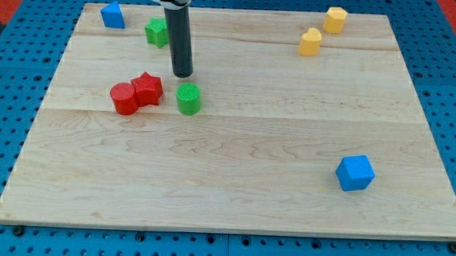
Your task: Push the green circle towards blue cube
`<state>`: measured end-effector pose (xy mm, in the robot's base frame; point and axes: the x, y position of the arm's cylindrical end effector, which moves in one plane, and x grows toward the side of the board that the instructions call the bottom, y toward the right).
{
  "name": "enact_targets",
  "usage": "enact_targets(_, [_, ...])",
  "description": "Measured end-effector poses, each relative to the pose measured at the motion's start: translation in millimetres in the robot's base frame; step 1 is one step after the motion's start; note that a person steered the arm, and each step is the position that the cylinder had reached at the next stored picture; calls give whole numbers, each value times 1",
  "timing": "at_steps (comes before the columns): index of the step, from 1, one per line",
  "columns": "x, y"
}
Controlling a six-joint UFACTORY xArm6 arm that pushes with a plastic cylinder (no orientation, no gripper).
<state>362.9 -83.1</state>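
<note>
The green circle [188,98] is a short green cylinder on the wooden board [233,198], left of the middle. My tip [183,74] stands just above it in the view, slightly to its left, with a small gap. One blue cube [355,173] lies at the lower right of the board. A blue triangular block sits at the top left corner.
A red star [146,88] and a red cylinder [124,99] touch each other just left of the green circle. A green star-like block [157,31] lies at the top left, partly behind the rod. Two yellow blocks [310,42] [335,19] sit at the top right.
</note>
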Motion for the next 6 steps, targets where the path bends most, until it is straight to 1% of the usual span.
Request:
enact_targets(1, [37, 21])
enact_targets(3, [73, -18])
enact_targets(4, [94, 31])
enact_targets(5, [94, 81])
enact_targets(6, [66, 61])
